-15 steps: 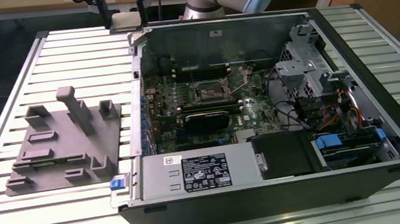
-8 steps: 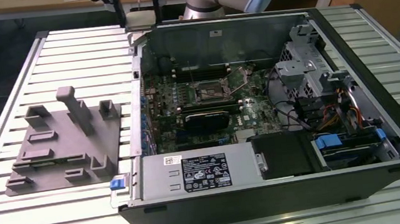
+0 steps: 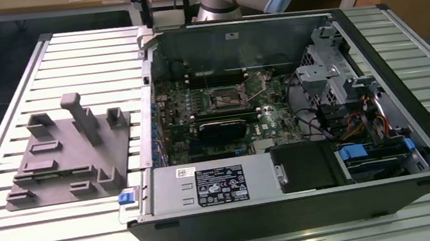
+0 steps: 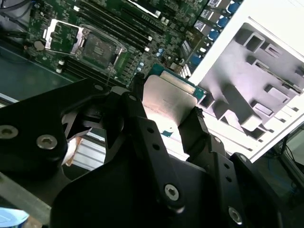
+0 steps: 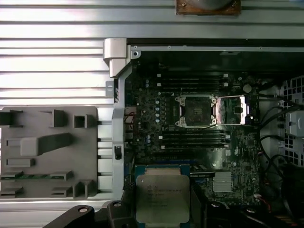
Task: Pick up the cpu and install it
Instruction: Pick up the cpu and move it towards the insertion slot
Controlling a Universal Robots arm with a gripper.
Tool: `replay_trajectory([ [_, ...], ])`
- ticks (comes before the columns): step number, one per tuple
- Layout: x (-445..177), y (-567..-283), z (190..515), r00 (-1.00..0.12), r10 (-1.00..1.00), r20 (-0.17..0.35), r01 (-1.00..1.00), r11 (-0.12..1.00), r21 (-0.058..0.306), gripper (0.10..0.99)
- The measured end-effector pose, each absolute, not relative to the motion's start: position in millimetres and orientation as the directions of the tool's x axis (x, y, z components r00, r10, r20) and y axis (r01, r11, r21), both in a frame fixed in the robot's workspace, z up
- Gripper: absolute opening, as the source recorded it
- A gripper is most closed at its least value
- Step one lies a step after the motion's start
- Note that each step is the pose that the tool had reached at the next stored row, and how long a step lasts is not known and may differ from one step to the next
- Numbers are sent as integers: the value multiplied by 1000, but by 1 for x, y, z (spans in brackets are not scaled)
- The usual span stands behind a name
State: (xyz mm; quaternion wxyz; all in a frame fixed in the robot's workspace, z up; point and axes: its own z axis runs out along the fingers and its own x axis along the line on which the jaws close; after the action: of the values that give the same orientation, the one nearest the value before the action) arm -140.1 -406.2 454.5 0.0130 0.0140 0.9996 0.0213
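cpu point(image 5: 163, 199): small flat square chip with a pale silvery-grey metal top, held in the air over the motherboard and well apart from the socket.
gripper point(image 4: 166, 118): black, two-fingered, clamped on the cpu's opposite edges.
socket point(image 5: 195, 110): square, on the green motherboard point(image 5: 156, 102), with its metal frame swung open beside it.
fixture plate point(image 3: 70, 153): grey, with raised blocks, on the slatted metal table point(image 3: 51, 233), just beside the open black computer case point(image 3: 398, 35).
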Motion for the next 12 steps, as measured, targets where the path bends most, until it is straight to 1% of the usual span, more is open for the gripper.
replay_trajectory([
  [12, -106, -406, 455, -999, 29, -25, 27, 999, 43, 541],
])
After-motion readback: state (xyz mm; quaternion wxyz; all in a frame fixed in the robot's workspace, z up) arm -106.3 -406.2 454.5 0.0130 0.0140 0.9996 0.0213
